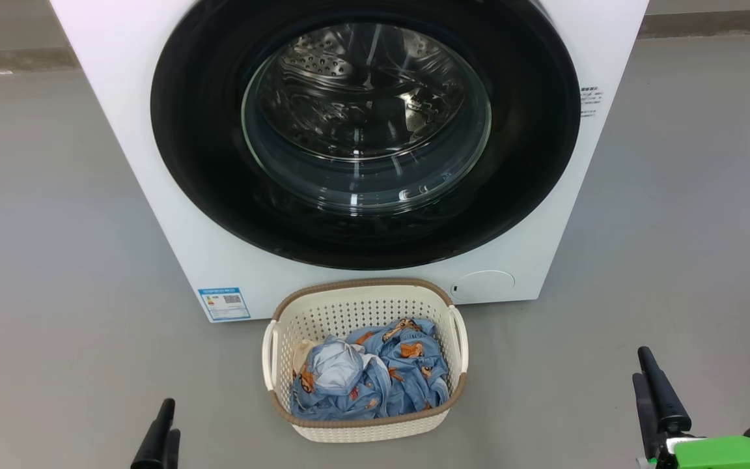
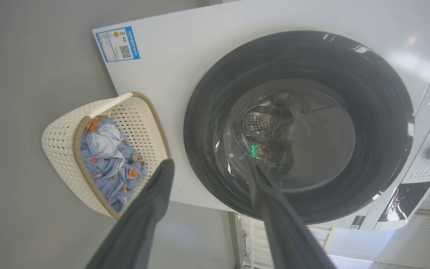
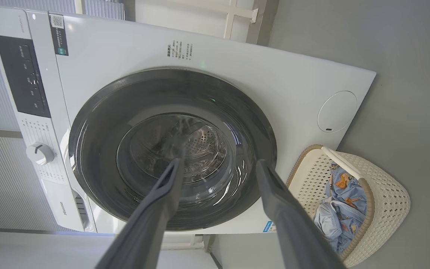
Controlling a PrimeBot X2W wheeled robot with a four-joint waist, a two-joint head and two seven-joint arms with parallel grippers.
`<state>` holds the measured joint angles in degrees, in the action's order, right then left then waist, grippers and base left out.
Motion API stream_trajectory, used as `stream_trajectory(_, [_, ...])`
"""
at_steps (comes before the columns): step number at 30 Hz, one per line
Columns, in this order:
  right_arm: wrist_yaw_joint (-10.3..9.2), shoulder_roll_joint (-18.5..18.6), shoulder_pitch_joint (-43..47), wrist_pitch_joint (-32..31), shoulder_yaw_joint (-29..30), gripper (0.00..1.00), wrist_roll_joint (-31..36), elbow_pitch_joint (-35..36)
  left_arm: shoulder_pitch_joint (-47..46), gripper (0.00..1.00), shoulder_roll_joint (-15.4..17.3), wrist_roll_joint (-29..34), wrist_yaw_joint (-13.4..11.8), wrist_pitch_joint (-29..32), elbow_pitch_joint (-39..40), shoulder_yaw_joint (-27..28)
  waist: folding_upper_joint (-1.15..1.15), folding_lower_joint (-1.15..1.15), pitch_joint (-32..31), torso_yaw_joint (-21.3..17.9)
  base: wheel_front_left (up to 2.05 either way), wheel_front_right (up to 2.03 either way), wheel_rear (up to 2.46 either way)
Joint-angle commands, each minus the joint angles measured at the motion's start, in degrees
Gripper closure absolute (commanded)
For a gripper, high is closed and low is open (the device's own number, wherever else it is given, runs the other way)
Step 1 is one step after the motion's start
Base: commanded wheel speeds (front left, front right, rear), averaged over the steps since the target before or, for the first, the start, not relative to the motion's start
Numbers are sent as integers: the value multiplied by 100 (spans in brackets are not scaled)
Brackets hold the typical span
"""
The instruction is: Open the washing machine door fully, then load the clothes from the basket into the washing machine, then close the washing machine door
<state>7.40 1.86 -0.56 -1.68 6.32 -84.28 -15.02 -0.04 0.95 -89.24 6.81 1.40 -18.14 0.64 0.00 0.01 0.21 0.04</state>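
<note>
Clothes (image 1: 368, 378) lie heaped in the basket (image 1: 349, 311), just before the washing machine (image 1: 232, 273), whose door (image 1: 365, 130) is shut. The left gripper (image 2: 210, 164) and right gripper (image 3: 219, 162) hang empty, fingers spread. Opening looks to be the step in hand: one must catch the door's edge and swing it wide.

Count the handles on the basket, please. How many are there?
2: the left handle and the right handle, one on each short side of the basket. None seems hidden.

White washing machine (image 1: 153, 195), black door (image 1: 199, 163), cream basket (image 1: 349, 306) with brown rim, blue clothes (image 1: 407, 371) printed orange-brown
</note>
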Motion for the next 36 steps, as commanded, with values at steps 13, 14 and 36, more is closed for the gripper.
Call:
stream_trajectory(13, [3, 143, -104, 243, -236, 0, 1298, 434, -183, 0, 107, 854, 23, -239, 254, 40, 0, -1, -8, 9, 0, 0, 0])
stream_trajectory(14, [3, 157, -107, 260, -252, 0, 1411, 450, -182, 0, 108, 931, 23, -256, 262, 43, 0, -1, -9, 11, 0, 0, 0])
stream_trajectory(36, [4, 389, -129, 628, -520, 0, 3518, 603, -126, 0, 130, 3256, 35, -618, 491, -41, 0, -1, -22, 44, 0, 0, 0])
